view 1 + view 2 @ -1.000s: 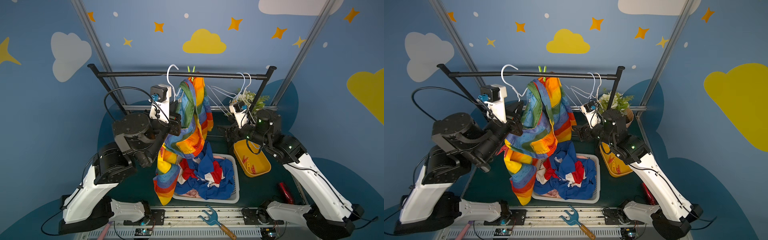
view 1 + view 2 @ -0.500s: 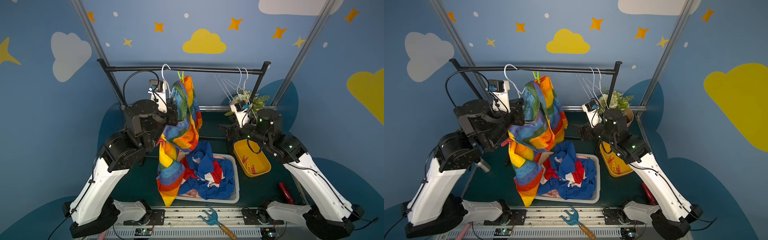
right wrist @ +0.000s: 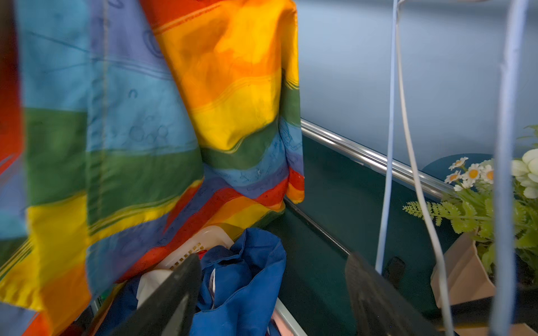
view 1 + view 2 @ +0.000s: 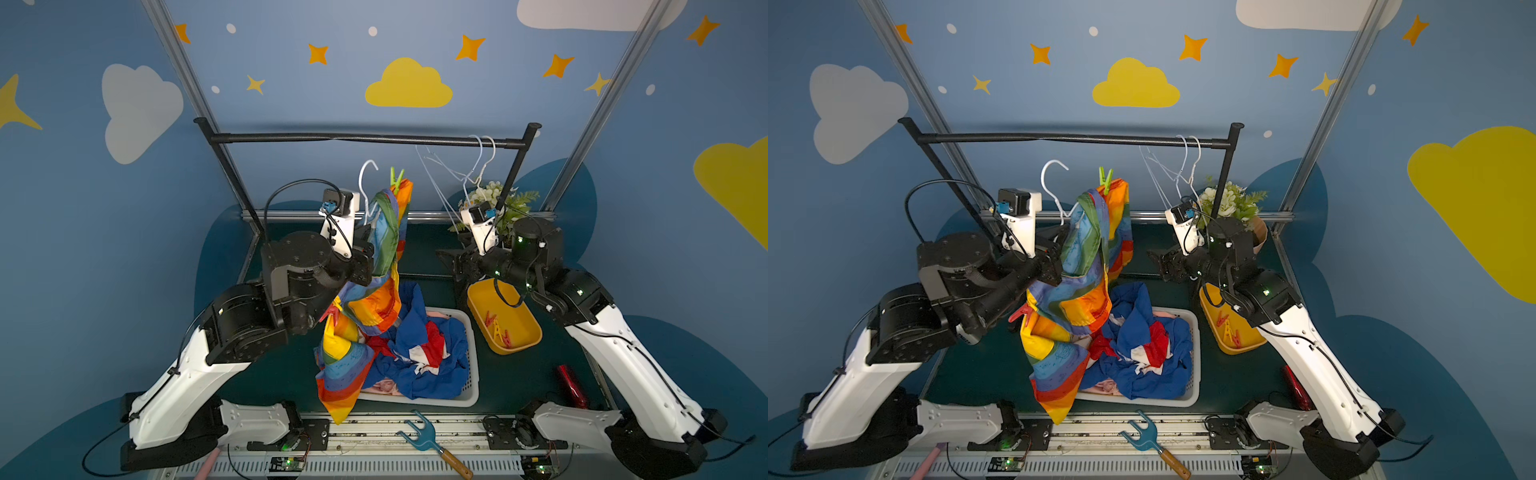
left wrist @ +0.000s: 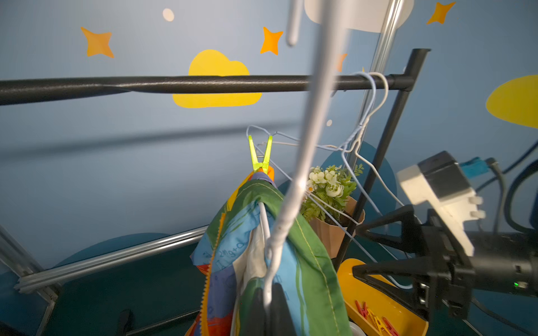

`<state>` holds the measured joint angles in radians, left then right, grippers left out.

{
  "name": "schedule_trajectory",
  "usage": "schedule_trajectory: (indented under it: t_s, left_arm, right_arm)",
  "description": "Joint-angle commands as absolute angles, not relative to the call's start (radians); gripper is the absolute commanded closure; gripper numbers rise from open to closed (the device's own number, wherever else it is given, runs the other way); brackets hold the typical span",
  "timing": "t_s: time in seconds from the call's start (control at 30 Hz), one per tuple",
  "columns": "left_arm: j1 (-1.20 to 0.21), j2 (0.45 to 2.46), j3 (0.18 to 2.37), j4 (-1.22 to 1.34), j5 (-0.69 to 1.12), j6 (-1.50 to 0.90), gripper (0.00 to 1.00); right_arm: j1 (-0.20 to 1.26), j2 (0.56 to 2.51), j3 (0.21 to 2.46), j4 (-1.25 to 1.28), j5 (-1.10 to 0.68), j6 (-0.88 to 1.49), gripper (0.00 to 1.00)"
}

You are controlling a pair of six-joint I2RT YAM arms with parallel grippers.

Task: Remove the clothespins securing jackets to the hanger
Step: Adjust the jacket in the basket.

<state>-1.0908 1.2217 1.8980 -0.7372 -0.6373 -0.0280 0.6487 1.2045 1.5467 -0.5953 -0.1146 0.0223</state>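
A green clothespin [image 4: 397, 179] stood clipped on the top fold of the rainbow jacket [image 4: 374, 307], which draped from a white hanger [image 4: 365, 183]. A red clothespin [image 4: 1019, 313] poked out at the jacket's lower left side, beside the left arm; what it gripped could not be told. The hanger's hook hung free, below and apart from the black rail [image 4: 365, 138]. The left gripper [image 5: 270, 293] was pinched tight on the hanger's wire just under its twisted neck.

The jacket's hem trailed down in front of the left side of the white basket [image 4: 471, 374], which sat mid-bench near the front edge. In the basket lay the blue, white and red jacket [image 4: 424, 345], on top of the pink jacket [image 4: 384, 386].

The right gripper [image 3: 273, 259] hovered just right of the rainbow jacket with its jaws spread wide and nothing between them. Below it, near the bench's right edge, a yellow tray [image 4: 523, 328] held several loose clothespins [image 4: 496, 328], red and orange-yellow.

Two bare wire hangers [image 4: 482, 158] hung at the rail's right end, above a potted plant [image 4: 498, 199] in the far right corner. A blue hand fork [image 4: 419, 434] lay along the front edge.
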Motion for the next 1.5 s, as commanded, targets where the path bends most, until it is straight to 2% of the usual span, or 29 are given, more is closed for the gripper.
schedule_trajectory:
  t_s: [0.0, 0.13, 0.4, 0.53, 0.63, 0.97, 1.1, 1.37, 1.47]
  left_arm:
    - [-1.167, 1.201, 1.876, -0.572, -0.826, 0.066, 0.96]
    - [-1.207, 1.181, 1.854, -0.507, -0.867, 0.108, 0.96]
    - [-1.306, 1.302, 1.971, -0.43, -0.967, 0.251, 0.96]
    - [-1.308, 1.325, 1.925, -0.419, -0.977, 0.203, 0.96]
    - [-1.307, 1.297, 1.852, -0.369, -0.964, 0.172, 0.96]
    - [-1.267, 1.297, 1.812, -0.412, -0.893, 0.058, 0.96]
    - [-1.269, 1.293, 1.775, -0.432, -0.849, -0.025, 0.96]
    - [-1.269, 1.259, 1.585, -0.376, -0.743, -0.24, 0.96]
    - [-1.267, 1.263, 1.536, -0.365, -0.709, -0.291, 0.91]
  right_arm:
    - [0.648, 1.214, 1.619, -0.63, -0.124, 0.05, 0.26]
    - [0.656, 1.229, 1.688, -0.662, -0.155, 0.099, 0.35]
    - [0.737, 1.275, 1.846, -0.691, -0.175, 0.15, 0.34]
    - [0.736, 1.312, 1.954, -0.732, -0.23, 0.212, 0.34]
    - [0.74, 1.335, 1.99, -0.75, -0.281, 0.259, 0.39]
    - [0.748, 1.314, 1.93, -0.766, -0.252, 0.258, 0.45]
    - [0.733, 1.318, 1.895, -0.826, -0.214, 0.215, 0.44]
    - [0.685, 1.258, 1.726, -0.818, -0.289, 0.222, 0.39]
    - [0.665, 1.244, 1.668, -0.799, -0.294, 0.216, 0.4]
